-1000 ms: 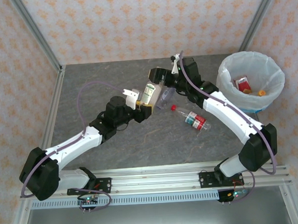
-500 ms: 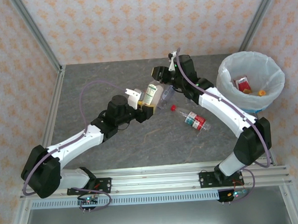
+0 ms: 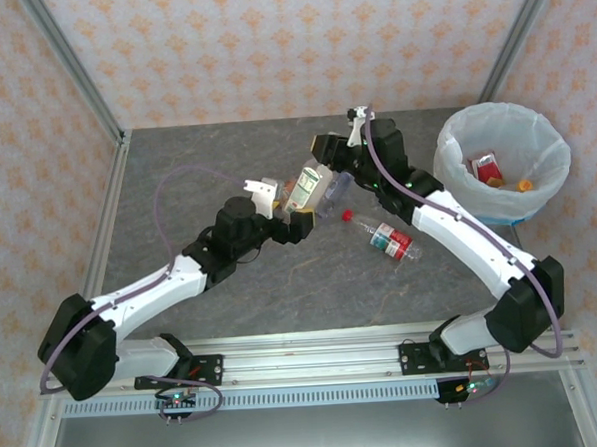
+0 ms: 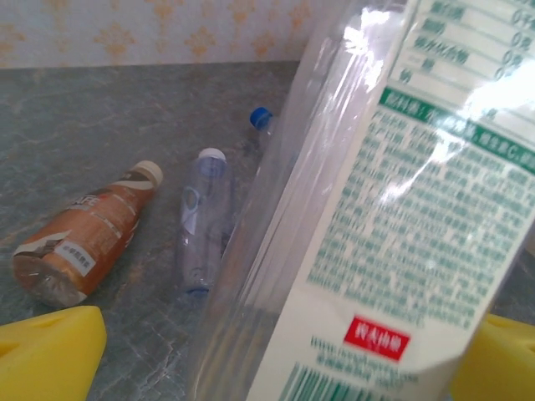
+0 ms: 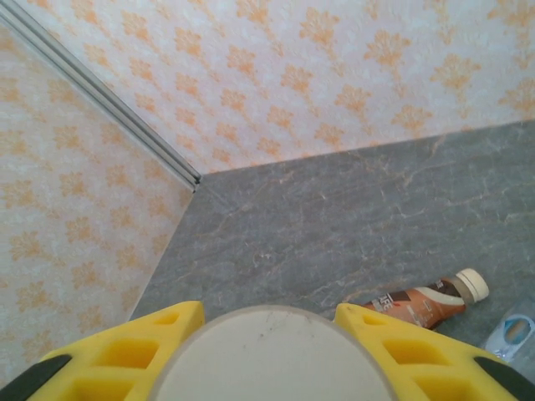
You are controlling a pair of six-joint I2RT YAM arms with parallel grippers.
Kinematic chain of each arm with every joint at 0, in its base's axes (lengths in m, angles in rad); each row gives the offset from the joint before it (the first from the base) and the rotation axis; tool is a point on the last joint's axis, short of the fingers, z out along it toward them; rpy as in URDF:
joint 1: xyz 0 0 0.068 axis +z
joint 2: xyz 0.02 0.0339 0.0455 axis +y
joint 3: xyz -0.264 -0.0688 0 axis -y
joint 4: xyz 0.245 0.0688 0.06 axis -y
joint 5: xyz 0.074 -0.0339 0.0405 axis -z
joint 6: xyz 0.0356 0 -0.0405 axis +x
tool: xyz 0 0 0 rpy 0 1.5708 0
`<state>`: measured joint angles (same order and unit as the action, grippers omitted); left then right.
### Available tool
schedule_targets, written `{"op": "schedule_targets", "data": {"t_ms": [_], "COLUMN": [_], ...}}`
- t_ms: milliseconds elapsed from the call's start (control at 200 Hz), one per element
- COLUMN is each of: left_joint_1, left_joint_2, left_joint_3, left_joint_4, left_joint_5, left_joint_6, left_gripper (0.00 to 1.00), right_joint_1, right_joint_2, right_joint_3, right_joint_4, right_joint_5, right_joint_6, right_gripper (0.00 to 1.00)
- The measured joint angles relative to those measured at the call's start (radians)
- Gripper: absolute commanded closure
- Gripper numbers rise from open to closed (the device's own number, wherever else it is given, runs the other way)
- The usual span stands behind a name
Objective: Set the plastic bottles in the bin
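My right gripper (image 5: pixel 269 347) pinches one end of the white-labelled bottle (image 4: pixel 393 209), and my left gripper (image 3: pixel 281 206) is spread around its body, over mid-counter (image 3: pixel 175 160). Four bottles lie loose: brown bottle (image 4: pixel 84 238), white-capped bottle (image 4: pixel 203 219), blue-capped bottle (image 4: pixel 261 119), red-capped bottle (image 3: pixel 391 239). The bin (image 3: pixel 452 135), by the right edge, holds at least two; broad counter lies leftward

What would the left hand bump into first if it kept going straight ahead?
The white-labelled bottle, I think. It sits right between the left hand's open fingers, held by the right hand; nothing looks nearer.
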<state>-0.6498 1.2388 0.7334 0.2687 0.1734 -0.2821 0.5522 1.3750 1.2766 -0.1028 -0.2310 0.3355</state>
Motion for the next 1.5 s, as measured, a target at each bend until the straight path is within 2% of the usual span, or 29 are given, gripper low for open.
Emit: {"op": "schedule_targets", "data": {"t_ms": [295, 851, 1181, 1496], "left_joint_1": [0.033, 0.033, 0.033, 0.033], "left_joint_2": [-0.089, -0.076, -0.076, -0.087], "left_joint_3": [-0.063, -0.047, -0.047, -0.046], "left_joint_4": [0.034, -0.056, -0.065, -0.109], "left_joint_5": [-0.190, -0.368, -0.394, -0.357], "left_joint_6": [-0.008, -0.035, -0.041, -0.016], "left_gripper": [0.00, 0.00, 0.00, 0.00], "right_joint_1": [-0.036, -0.188, -0.246, -0.417], "right_joint_2": [-0.152, -0.365, -0.509, -0.515], "right_joint_3": [-0.056, -0.062, -0.154, -0.154], "right_joint_4": [-0.038, -0.095, 0.127, 0.196], "right_joint_5": [0.120, 0.250, 0.403, 0.472], "right_joint_6": [-0.159, -0.337, -0.472, -0.507], "right_gripper": [0.95, 0.95, 0.95, 0.95]}}
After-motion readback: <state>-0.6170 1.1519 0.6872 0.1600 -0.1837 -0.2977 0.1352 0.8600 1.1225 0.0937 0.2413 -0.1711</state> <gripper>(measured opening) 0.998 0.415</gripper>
